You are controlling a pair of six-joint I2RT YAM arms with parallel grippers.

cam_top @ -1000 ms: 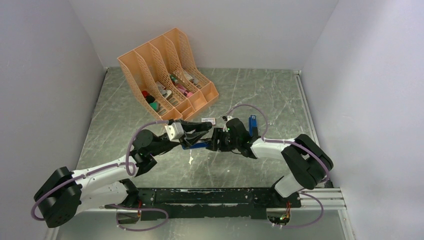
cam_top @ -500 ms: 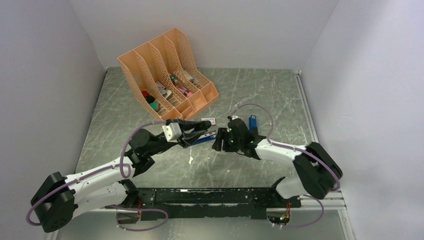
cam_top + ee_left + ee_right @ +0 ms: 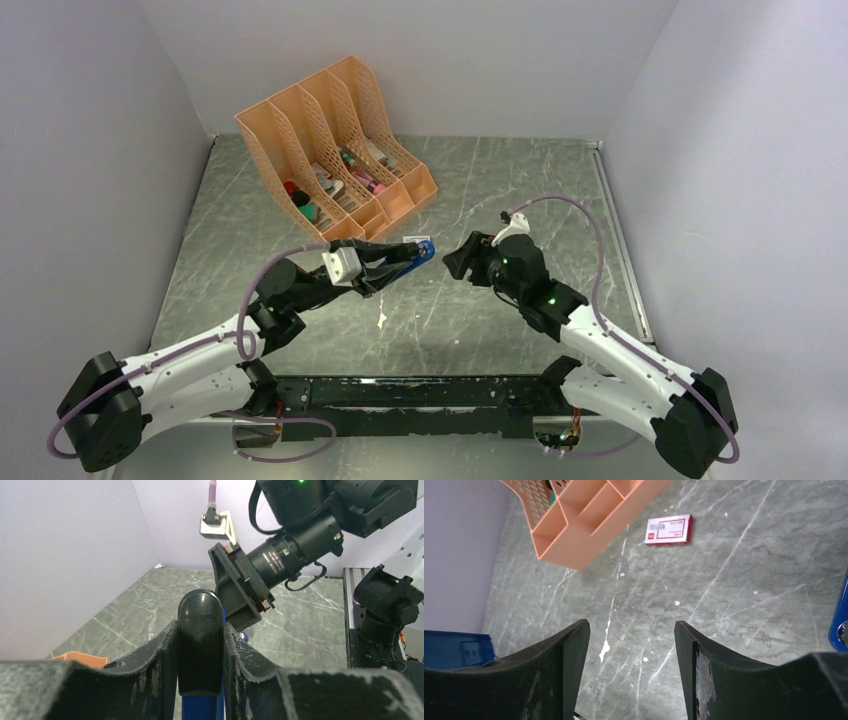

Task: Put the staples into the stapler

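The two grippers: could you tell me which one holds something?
The left gripper, shut on the blue-and-black stapler; the right gripper is open and empty.

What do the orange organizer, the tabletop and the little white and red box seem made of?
Organizer: moulded matte plastic, judging by the even peach colour and lattice walls. Tabletop: grey-green marble or a marble-print surface, pale veins, slight sheen; I cannot tell which. Box: probably printed cardboard, flat faces and crisp edges.

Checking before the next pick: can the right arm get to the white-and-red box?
Probably yes: the right gripper, jaws open and empty, faces the white-and-red box lying on the table, with nothing between them.
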